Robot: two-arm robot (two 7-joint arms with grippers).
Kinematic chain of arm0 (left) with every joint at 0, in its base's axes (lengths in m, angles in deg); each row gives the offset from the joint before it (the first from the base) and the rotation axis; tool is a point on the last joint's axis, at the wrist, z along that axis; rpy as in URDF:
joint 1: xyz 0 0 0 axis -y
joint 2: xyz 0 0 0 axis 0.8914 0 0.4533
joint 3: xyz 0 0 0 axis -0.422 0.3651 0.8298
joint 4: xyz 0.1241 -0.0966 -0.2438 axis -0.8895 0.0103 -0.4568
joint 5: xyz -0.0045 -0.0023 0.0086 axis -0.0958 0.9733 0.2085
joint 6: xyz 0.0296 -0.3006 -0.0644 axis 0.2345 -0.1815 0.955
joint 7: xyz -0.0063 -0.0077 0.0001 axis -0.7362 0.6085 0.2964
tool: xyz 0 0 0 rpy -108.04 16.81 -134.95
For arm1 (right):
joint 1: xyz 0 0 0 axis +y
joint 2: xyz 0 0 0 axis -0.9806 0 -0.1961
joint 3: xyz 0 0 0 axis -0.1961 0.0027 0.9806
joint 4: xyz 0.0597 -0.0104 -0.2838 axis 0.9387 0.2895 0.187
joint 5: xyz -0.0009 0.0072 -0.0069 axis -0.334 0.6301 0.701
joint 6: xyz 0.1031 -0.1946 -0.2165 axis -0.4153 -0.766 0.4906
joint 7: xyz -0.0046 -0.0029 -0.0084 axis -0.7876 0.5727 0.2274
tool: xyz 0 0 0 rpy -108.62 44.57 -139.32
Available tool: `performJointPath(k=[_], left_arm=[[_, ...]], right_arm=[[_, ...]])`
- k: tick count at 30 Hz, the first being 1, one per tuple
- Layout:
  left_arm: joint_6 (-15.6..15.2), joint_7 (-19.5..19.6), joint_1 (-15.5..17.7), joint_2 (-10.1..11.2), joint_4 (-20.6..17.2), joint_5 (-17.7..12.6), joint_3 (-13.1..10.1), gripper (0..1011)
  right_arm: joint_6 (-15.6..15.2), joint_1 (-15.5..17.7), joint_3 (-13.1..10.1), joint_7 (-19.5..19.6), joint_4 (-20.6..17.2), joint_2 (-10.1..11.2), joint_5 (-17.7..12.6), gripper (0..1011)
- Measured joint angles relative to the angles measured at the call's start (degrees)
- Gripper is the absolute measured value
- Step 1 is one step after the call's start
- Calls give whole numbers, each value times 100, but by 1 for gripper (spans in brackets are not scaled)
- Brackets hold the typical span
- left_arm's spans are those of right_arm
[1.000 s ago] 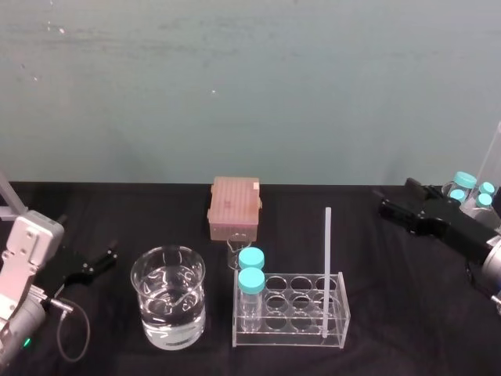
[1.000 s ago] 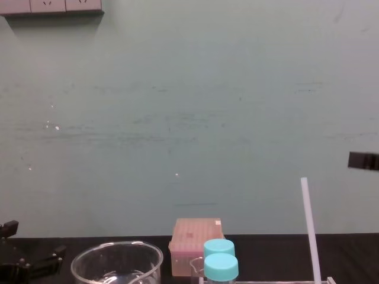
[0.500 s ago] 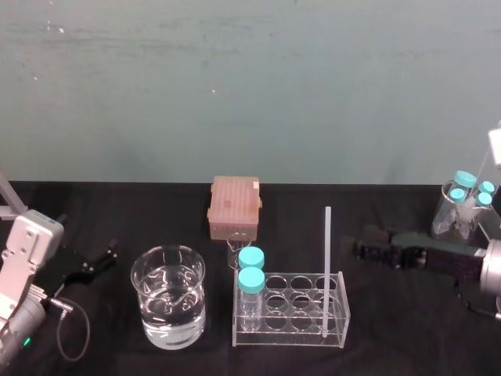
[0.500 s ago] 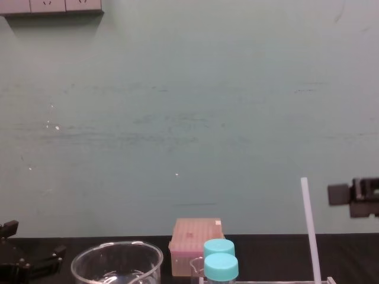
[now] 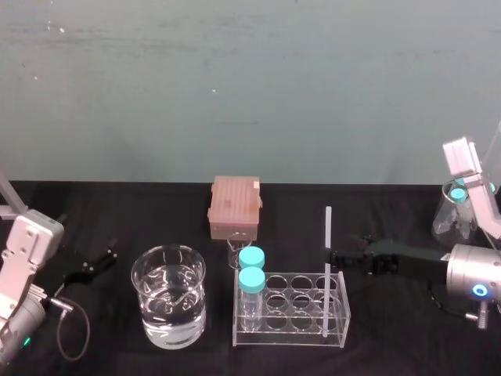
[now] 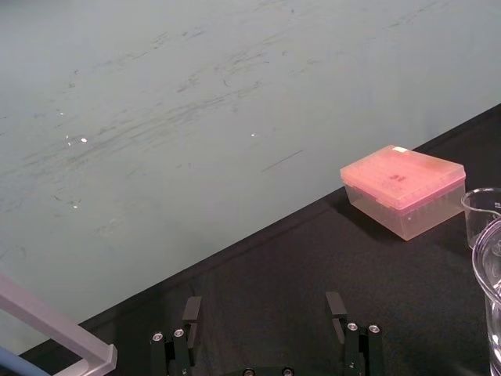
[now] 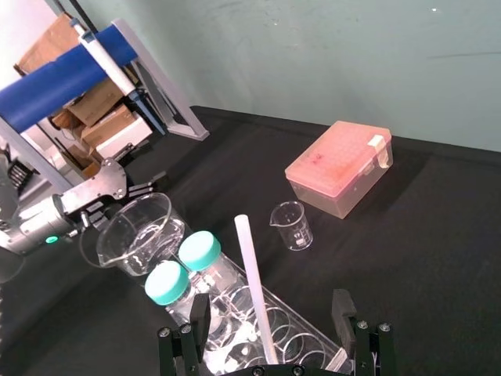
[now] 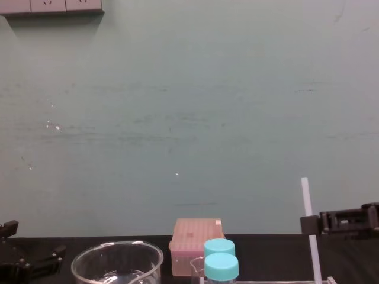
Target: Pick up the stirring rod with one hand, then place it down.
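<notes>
The black ribbed-jaw right gripper straddles the long, thin white translucent stirring rod, jaws apart, as the rod stands upright in a clear plastic rack. The grasp is at hand, and the next move likely calls for closing, then lifting straight up. Far left, the left gripper sits parked, jaws apart.

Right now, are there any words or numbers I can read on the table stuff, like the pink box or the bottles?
No words or numbers can be read anywhere.
Pink box: its small white tag is too small to read.
Blue-capped bottles, glass of water, clear rack: no labels show.
Right gripper, open around the white stick, and left gripper, open at the table's left: no markings show.
</notes>
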Motion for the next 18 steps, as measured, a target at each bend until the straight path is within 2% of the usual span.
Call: performJointPath(k=[9, 18], left_arm=[[0, 0, 0, 0, 0, 0, 0, 1005], [0, 0, 0, 0, 0, 0, 0, 1005]], right_arm=[[334, -198, 279, -105, 149, -9, 172, 1003], [476, -299, 456, -192, 221, -7, 127, 1003]])
